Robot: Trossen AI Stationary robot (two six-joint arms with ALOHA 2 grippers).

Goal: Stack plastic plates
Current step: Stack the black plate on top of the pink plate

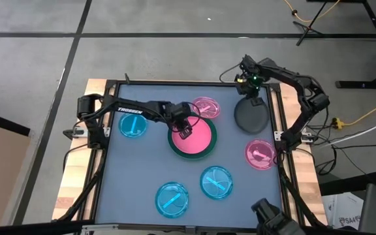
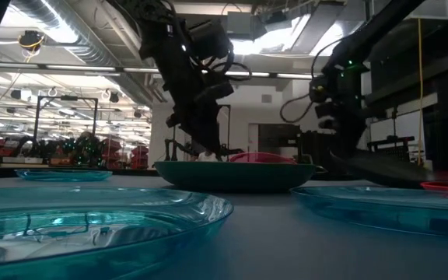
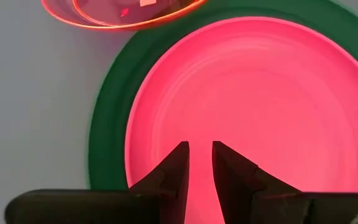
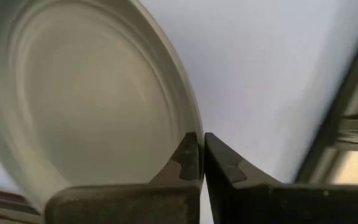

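Observation:
An opaque pink plate (image 1: pixel 194 138) lies inside the big dark green plate (image 1: pixel 172 142) at the table's middle. My left gripper (image 1: pixel 183 128) hovers low over the pink plate's left part (image 3: pixel 241 106), its fingers a little apart and holding nothing. Whether they touch the plate I cannot tell. My right gripper (image 1: pixel 249 91) is at the far right, shut on the dark grey plate (image 1: pixel 250 117). Translucent pink plates (image 1: pixel 205 107) (image 1: pixel 261 155) and cyan plates (image 1: pixel 133 124) (image 1: pixel 216 182) (image 1: pixel 172 199) lie flat on the table. My right gripper (image 4: pixel 197 146) pinches the dark grey plate's far rim (image 4: pixel 189 121) between its two fingers (image 4: pixel 219 163), one on the inner side and one on the outer. It comes from the far side, pointing almost straight down. The plate (image 2: pixel 391 169) sits tilted, its far edge raised.
The dark frame rail (image 1: pixel 281 117) runs close along the right of the grey plate. A translucent pink plate (image 3: pixel 123 14) lies just beyond the green one. Bare grey table surface (image 1: pixel 142 163) shows left of centre, between the plates.

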